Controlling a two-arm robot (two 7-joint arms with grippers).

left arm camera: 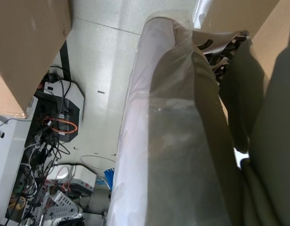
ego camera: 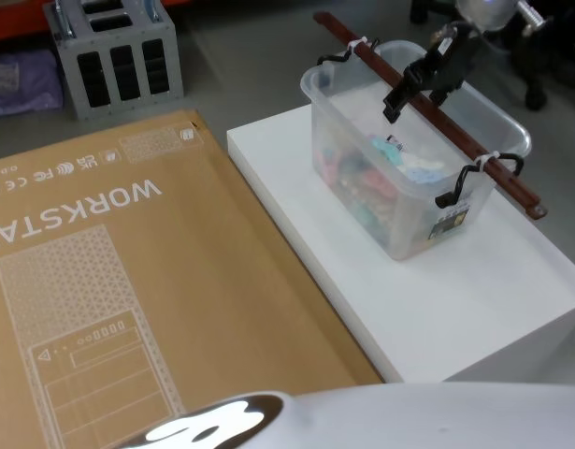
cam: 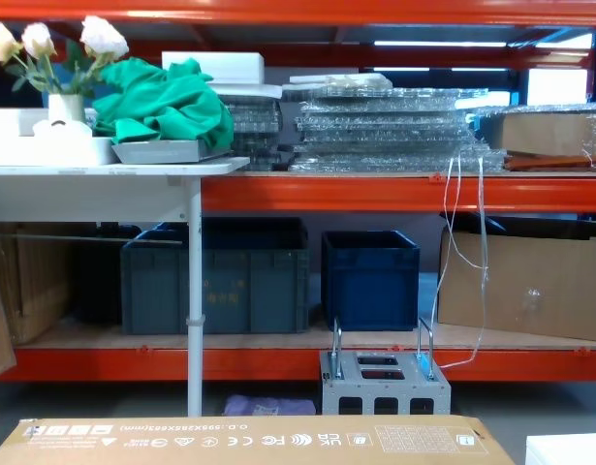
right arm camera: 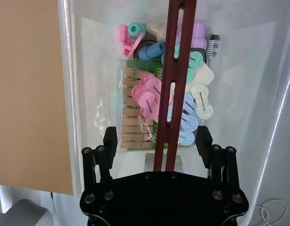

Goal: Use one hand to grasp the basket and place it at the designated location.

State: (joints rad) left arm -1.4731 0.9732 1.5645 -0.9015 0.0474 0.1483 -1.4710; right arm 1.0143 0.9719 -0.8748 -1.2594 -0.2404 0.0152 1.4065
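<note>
Basket: the milky tub (ego camera: 413,201) stands upright on the far half of a white platform (ego camera: 493,299). The platform sits just right of a flat cardboard box (ego camera: 175,281).
Handle: a reddish-brown bar (ego camera: 460,140) lies lengthwise across the tub's open top. White ties (ego camera: 483,161) fasten it near each end, and it sticks out past both rims.
Right gripper: it (ego camera: 399,98) hangs over the middle of the bar, reaching in from the far side.
Fingers: they (right arm camera: 110,141) are spread wide, one on each side of the bar with a gap on both sides, and hold nothing.
Inside the tub: pastel clips (right arm camera: 152,96) and a pack of wooden pegs (right arm camera: 133,120) lie on the bottom.
Floor: a grey crate (ego camera: 119,56) stands beyond the box.
</note>
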